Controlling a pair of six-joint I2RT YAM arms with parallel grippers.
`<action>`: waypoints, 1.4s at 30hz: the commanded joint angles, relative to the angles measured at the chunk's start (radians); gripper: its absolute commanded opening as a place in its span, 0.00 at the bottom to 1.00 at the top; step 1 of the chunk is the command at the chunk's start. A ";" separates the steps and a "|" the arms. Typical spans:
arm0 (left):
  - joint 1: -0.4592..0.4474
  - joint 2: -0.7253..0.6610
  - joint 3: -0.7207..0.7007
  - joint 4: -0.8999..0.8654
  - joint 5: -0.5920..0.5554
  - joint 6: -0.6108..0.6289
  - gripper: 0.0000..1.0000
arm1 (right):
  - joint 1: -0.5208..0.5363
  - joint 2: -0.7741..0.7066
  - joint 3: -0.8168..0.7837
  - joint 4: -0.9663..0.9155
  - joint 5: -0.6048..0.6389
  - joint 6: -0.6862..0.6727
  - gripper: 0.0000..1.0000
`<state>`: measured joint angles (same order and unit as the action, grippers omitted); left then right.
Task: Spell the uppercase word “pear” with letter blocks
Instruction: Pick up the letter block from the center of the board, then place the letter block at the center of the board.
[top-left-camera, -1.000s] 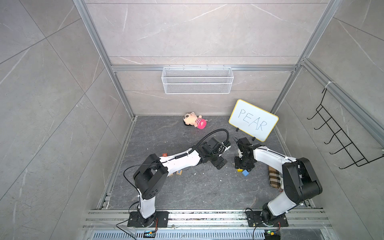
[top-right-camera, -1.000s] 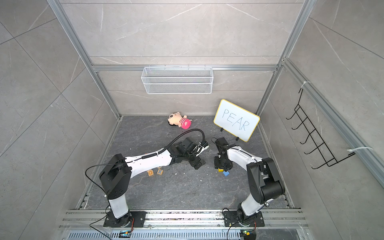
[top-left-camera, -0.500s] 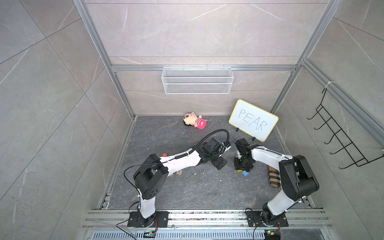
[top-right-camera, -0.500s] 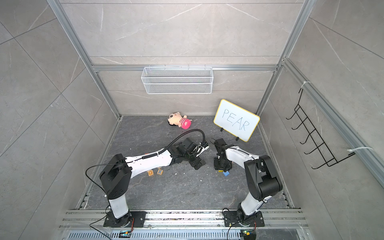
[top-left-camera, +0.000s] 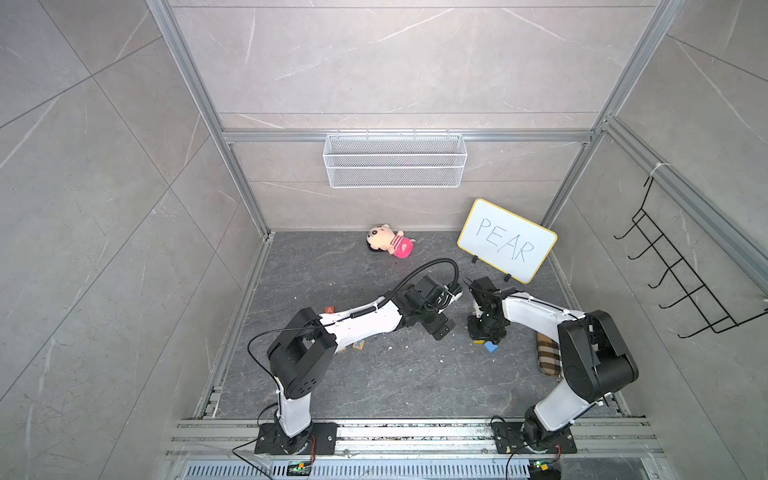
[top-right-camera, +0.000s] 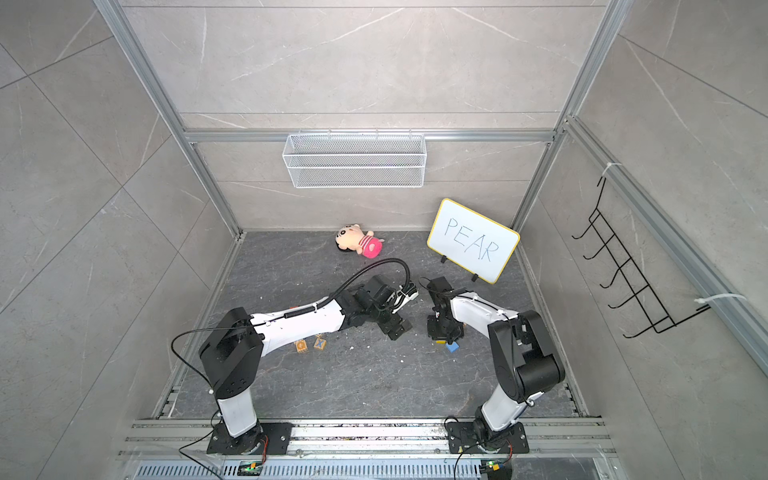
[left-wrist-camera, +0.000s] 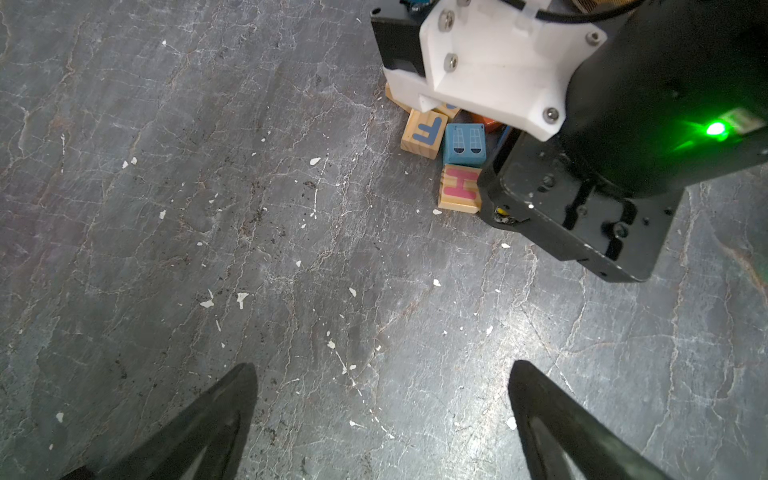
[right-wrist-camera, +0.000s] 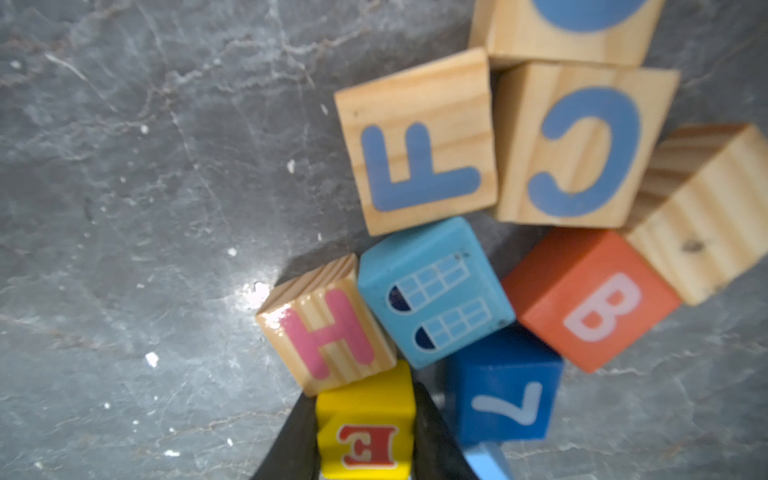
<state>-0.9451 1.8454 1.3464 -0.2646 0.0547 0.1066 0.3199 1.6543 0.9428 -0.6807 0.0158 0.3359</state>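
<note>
E block (right-wrist-camera: 365, 432): yellow cube with a red E, down on the floor (right-wrist-camera: 124, 208) at the edge of the block pile. In both top views it's only a yellow sliver a bit right of frame centre, tucked under the tip of the right arm.
Right gripper (right-wrist-camera: 363, 399): closed onto the E block, with one black finger (right-wrist-camera: 291, 449) pressed on each side face.
Left gripper (left-wrist-camera: 382, 368): spread wide with nothing between the fingers, just bare floor under it. In the top views it sits around mid-frame, just left of the right gripper and not touching it.
H block (right-wrist-camera: 328, 328): plain wood with a pink H, right up against the E block.
Window block (right-wrist-camera: 432, 291): light blue, wedged between the H block and the B block (right-wrist-camera: 590, 299), which is orange with a white B.
7 block (right-wrist-camera: 503, 399): dark blue, just beside the gripper's other finger.
F block (right-wrist-camera: 419, 141) and C block (right-wrist-camera: 582, 145): wood with blue letters, side by side and touching, on the far side of the pile from the E block.
A block (top-left-camera: 329, 310): orange with a white A, left of centre in a top view, close by the left arm and well apart from the pile.
Whiteboard (top-left-camera: 507, 241): has PEAR handwritten on it and stands at the right, above the arms in the frame.
Doll (top-left-camera: 388, 245): lying near the back wall, upper middle of the floor.
</note>
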 joint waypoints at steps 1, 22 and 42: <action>-0.011 0.011 0.031 -0.011 0.008 0.018 0.99 | 0.006 -0.036 0.010 -0.019 0.015 -0.003 0.30; 0.008 -0.182 -0.118 0.161 0.095 0.081 1.00 | 0.034 -0.152 0.220 -0.186 -0.098 -0.011 0.29; 0.346 -0.414 -0.417 0.436 0.261 -0.088 0.99 | 0.258 0.265 0.840 -0.228 -0.005 -0.082 0.29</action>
<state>-0.6270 1.4826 0.9558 0.0841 0.2909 0.0650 0.5735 1.8641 1.7279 -0.8726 -0.0036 0.2852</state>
